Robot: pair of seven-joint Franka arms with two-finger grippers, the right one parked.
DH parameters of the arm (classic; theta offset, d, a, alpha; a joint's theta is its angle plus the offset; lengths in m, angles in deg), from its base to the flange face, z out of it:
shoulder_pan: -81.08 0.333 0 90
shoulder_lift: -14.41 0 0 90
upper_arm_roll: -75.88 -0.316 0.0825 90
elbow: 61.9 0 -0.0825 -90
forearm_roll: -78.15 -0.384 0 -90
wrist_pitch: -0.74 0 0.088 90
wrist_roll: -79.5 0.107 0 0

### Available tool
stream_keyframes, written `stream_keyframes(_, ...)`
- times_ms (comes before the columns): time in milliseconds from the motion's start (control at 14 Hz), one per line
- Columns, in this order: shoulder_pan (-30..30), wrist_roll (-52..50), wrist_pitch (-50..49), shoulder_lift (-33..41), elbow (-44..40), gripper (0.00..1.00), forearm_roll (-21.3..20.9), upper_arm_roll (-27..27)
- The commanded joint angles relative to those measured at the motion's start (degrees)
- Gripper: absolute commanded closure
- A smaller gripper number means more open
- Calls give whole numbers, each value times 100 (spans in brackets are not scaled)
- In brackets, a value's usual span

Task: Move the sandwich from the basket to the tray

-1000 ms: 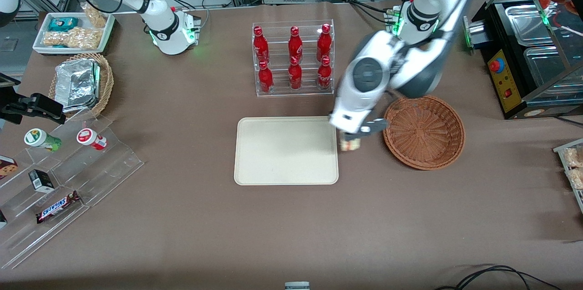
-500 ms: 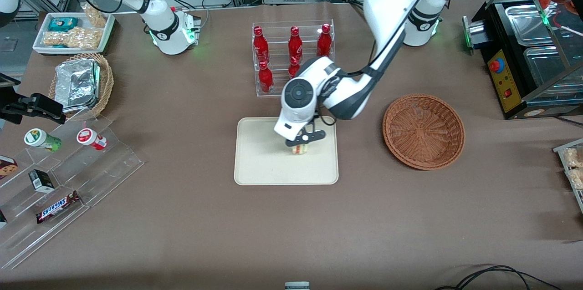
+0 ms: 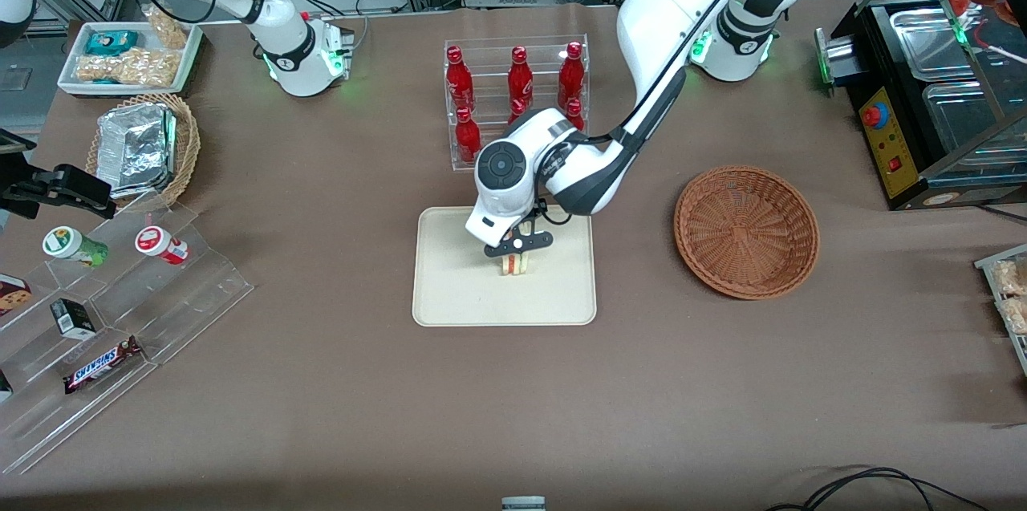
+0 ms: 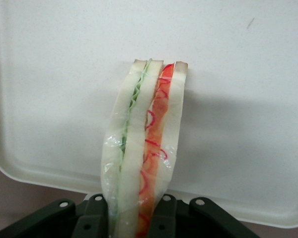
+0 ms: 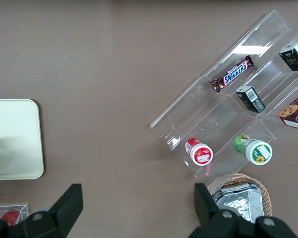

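My left gripper [image 3: 516,257] is opening around the sandwich [image 3: 515,264], a wrapped wedge of pale bread with green and red-orange filling, over the middle of the cream tray [image 3: 449,294]. In the left wrist view the sandwich [image 4: 144,148] stands edge-on between the dark fingers [image 4: 92,223], with the tray [image 4: 248,124] right under it. I cannot tell whether it touches the tray. The reddish-brown wicker basket [image 3: 747,231] stands empty beside the tray, toward the working arm's end of the table.
A clear rack of red bottles [image 3: 516,100] stands farther from the front camera than the tray, close to the arm's elbow. A tan basket with foil packs [image 3: 143,146], a white snack tray [image 3: 128,58] and a clear stepped shelf [image 3: 120,310] lie toward the parked arm's end.
My gripper carried the sandwich from beside the basket over the tray's edge to the tray's middle, and lowered a good way. The basket stayed put.
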Motion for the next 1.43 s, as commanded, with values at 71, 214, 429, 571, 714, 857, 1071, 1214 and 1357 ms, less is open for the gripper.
stream_keyframes(71, -98, -261, -11, -161, -220, 0, -205, -46)
stream_keyframes(214, -98, -446, -29, -117, -229, 0, -222, -55)
stream_keyframes(429, -37, -675, -405, 312, -220, 0, -371, -160)
stream_keyframes(571, 225, -623, -739, 873, -220, 0, -302, -161)
stream_keyframes(714, 542, -570, -1222, 1410, -185, 0, -232, -143)
stream_keyframes(857, 840, -500, -1749, 1911, -141, 0, 22, -152)
stream_keyframes(1071, 1630, 103, -2417, 2842, 227, 0, 461, -152)
stream_keyframes(1214, 2192, 667, -3311, 3248, 264, 0, 560, -161)
stream_keyframes(1357, 2826, 1405, -3990, 3442, 255, 0, 499, -161)
